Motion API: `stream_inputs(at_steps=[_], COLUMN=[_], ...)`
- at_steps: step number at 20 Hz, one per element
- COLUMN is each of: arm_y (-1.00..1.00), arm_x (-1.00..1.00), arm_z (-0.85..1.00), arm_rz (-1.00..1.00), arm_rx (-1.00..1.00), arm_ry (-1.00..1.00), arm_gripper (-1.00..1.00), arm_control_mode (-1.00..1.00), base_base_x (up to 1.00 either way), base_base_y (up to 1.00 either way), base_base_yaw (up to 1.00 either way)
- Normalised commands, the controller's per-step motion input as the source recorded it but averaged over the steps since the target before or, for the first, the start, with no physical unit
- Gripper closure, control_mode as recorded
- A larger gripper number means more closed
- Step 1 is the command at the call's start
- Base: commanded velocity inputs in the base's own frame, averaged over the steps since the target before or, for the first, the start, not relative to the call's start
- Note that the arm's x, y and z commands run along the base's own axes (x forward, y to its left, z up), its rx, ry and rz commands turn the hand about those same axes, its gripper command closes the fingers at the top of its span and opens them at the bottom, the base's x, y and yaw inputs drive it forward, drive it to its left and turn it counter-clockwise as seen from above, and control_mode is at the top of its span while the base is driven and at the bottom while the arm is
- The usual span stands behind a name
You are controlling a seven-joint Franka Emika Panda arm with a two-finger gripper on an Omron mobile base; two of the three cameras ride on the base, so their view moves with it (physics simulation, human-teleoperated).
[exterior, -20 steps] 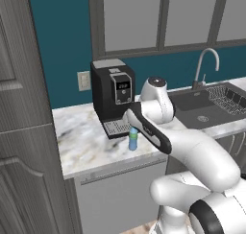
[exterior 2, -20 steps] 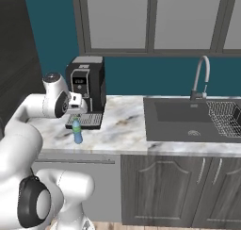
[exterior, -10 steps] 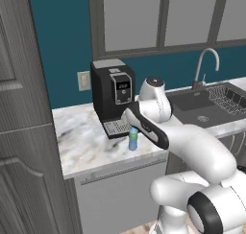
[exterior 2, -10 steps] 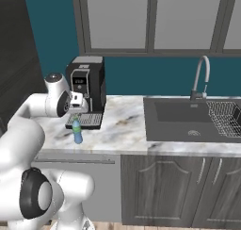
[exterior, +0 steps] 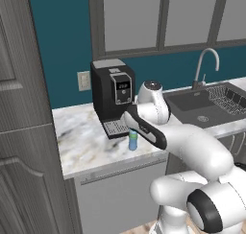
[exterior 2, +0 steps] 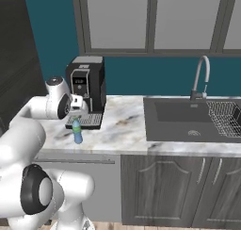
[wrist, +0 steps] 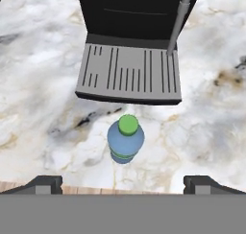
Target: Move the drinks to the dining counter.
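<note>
A small blue-green bottle [wrist: 125,139] with a green cap stands upright on the marble worktop, just in front of the coffee machine's drip tray [wrist: 129,72]. The same bottle [exterior: 133,140] [exterior 2: 77,131] shows under my arm in both base views. My gripper [wrist: 126,184] hovers above it, open, with one fingertip on each side and nothing between them. It does not touch the bottle. The dining counter is out of view.
A black coffee machine [exterior: 113,96] [exterior 2: 87,90] stands right behind the bottle. To the right are a dark sink [exterior 2: 183,118], a faucet [exterior 2: 201,76] and a dish rack [exterior 2: 226,118]. A tall grey cabinet [exterior: 24,132] borders the worktop on the left.
The arm has shifted only very slightly. The bottle stands where it was and the jaws stay wide apart.
</note>
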Motion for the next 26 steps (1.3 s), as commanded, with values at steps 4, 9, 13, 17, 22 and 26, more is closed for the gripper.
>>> stream_inputs(at_steps=[4,9,13,17,22,26], arm_y=[0.00,0.00,0.00,0.00,0.00,0.00], arm_x=[0.04,0.14,0.28,0.29,0.24,0.16], arm_z=[-0.11,-0.05,-0.04,-0.02,-0.03,-0.03], arm_rz=[0.00,0.00,0.00,0.00,0.00,0.00], arm_rx=[0.00,0.00,0.00,0.00,0.00,0.00], arm_ry=[0.00,0.00,0.00,0.00,0.00,0.00], arm_gripper=[-1.00,-1.00,-1.00,-1.00,-1.00,-1.00], arm_control_mode=[-1.00,-1.00,-1.00,-1.00,-1.00,-1.00], base_base_x=[0.00,0.00,0.00,0.00,0.00,0.00], base_base_y=[0.00,0.00,0.00,0.00,0.00,0.00], base_base_yaw=[0.00,0.00,0.00,0.00,0.00,0.00])
